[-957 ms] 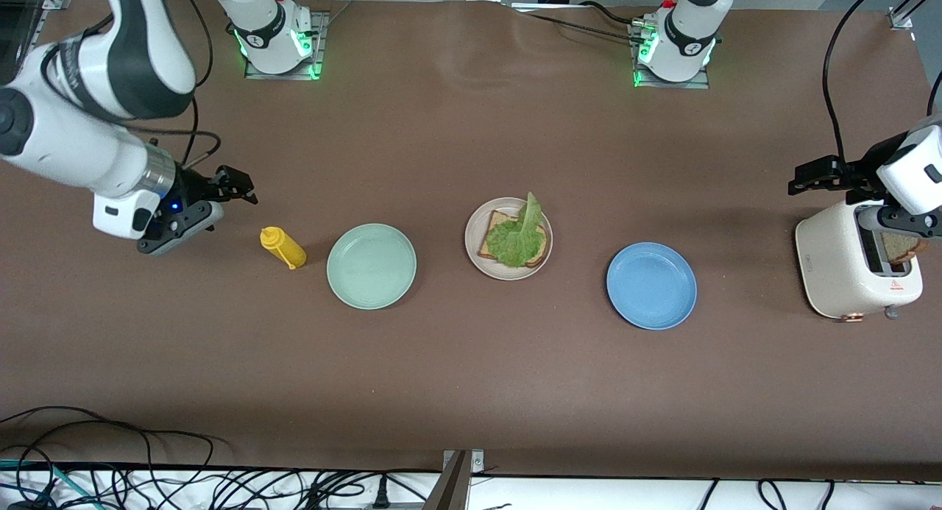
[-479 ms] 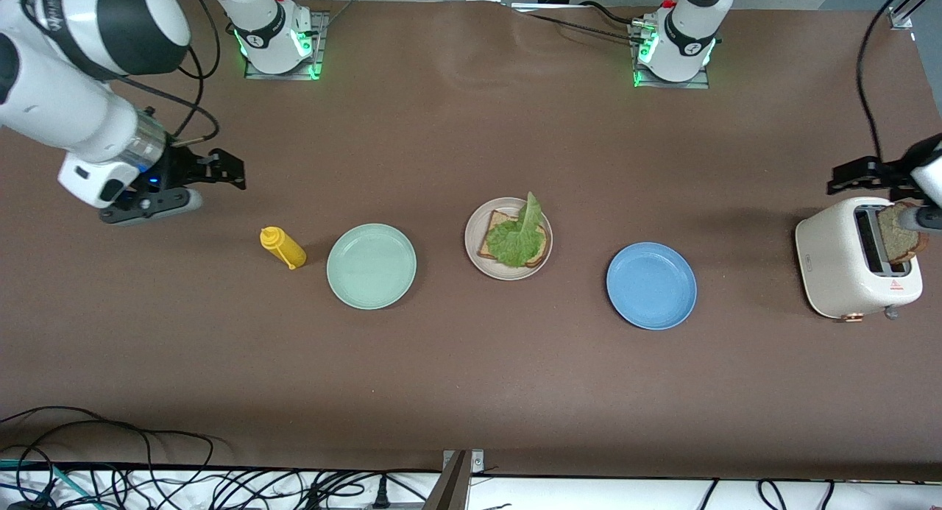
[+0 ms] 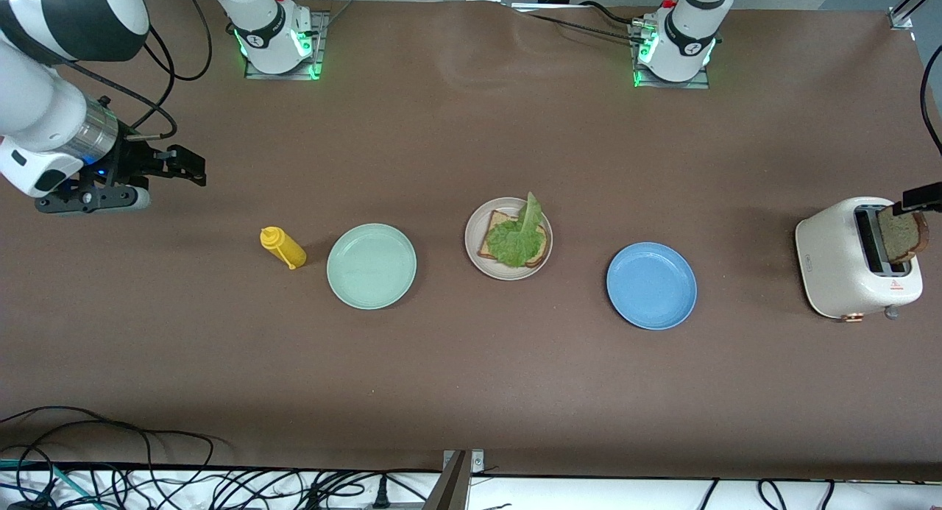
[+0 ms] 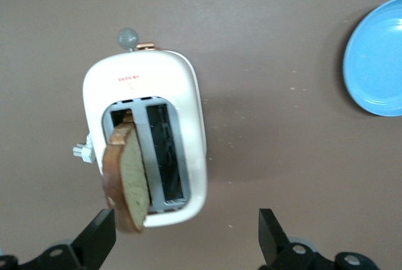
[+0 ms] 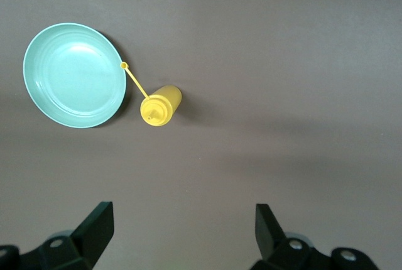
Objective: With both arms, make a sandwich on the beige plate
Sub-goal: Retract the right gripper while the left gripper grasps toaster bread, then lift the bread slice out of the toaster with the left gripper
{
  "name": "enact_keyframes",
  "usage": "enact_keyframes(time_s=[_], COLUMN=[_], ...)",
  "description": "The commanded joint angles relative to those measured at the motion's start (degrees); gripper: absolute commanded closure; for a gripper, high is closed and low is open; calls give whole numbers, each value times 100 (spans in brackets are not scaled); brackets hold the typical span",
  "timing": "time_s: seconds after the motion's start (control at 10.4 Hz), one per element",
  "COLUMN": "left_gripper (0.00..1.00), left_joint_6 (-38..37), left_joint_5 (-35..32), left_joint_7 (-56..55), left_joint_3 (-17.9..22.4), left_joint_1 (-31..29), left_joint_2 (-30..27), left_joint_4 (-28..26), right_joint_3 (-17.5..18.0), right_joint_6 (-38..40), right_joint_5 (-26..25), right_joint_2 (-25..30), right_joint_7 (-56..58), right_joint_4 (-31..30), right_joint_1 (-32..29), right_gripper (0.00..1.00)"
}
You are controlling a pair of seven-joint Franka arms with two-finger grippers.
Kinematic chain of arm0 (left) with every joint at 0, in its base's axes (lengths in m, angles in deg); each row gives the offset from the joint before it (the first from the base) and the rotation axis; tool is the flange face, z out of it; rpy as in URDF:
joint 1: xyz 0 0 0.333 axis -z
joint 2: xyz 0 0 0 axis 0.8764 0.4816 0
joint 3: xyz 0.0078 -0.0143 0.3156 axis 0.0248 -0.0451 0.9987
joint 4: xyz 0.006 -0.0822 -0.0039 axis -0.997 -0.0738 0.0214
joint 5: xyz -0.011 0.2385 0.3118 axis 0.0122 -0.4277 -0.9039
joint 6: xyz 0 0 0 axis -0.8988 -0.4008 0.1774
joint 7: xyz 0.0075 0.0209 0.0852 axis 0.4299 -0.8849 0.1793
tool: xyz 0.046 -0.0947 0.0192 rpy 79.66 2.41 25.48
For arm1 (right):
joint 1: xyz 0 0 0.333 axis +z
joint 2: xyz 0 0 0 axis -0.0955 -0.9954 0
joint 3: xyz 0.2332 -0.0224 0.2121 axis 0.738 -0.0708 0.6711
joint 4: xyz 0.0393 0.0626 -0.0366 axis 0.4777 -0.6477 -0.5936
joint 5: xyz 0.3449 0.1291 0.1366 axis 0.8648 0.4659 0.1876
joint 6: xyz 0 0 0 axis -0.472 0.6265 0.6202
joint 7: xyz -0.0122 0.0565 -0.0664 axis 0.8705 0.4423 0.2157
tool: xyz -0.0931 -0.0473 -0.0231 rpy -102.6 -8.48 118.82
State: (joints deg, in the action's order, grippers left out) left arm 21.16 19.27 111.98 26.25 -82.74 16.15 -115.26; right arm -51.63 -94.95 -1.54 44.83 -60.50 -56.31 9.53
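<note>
The right arm reaches out from its base and bends over its own end of the table, the wrist turned so that the right gripper (image 3: 193,170) points almost straight down. Its two fingers (image 5: 94,226) stand wide apart with nothing between them; it hangs over bare table, near the yellow mustard bottle (image 3: 283,248) and the mint green plate (image 3: 372,266).

The left arm is almost out of the front view; only a dark tip of the left gripper (image 3: 920,199) shows at the edge, above the white toaster (image 3: 846,263). In its wrist view the fingers (image 4: 97,238) are spread and released, holding nothing. A slice of brown bread (image 3: 904,238) stands up out of one slot of the toaster, a little tilted. One finger seems just beside the slice, but I cannot tell if it touches.

The beige plate (image 3: 475,256) lies in the middle of the table, between the mint green plate and the blue plate (image 3: 651,285). On it lies one bread slice (image 3: 494,224) with a ruffled lettuce leaf (image 3: 519,238) on top; the sandwich has no upper slice yet.
</note>
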Motion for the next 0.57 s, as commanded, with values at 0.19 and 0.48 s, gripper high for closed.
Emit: enact_keyframes(time_s=[0.19,0.48], left_gripper=[0,18], left_joint_6=[483,405], left_joint_5=[-247,-194], left_joint_7=[391,303], left_joint_3=[-79,-79], left_joint_1=[-501,-790], left_joint_2=[611,936], left_joint_4=[18,0], right_joint_3=[37,20], right_joint_6=[424,558], right_joint_5=[-79,-79], right_joint_2=[29,-6], right_joint_7=[20,-7], right_joint_4=[133,318], right_joint_1=[-300,-519], right_gripper=[0,0])
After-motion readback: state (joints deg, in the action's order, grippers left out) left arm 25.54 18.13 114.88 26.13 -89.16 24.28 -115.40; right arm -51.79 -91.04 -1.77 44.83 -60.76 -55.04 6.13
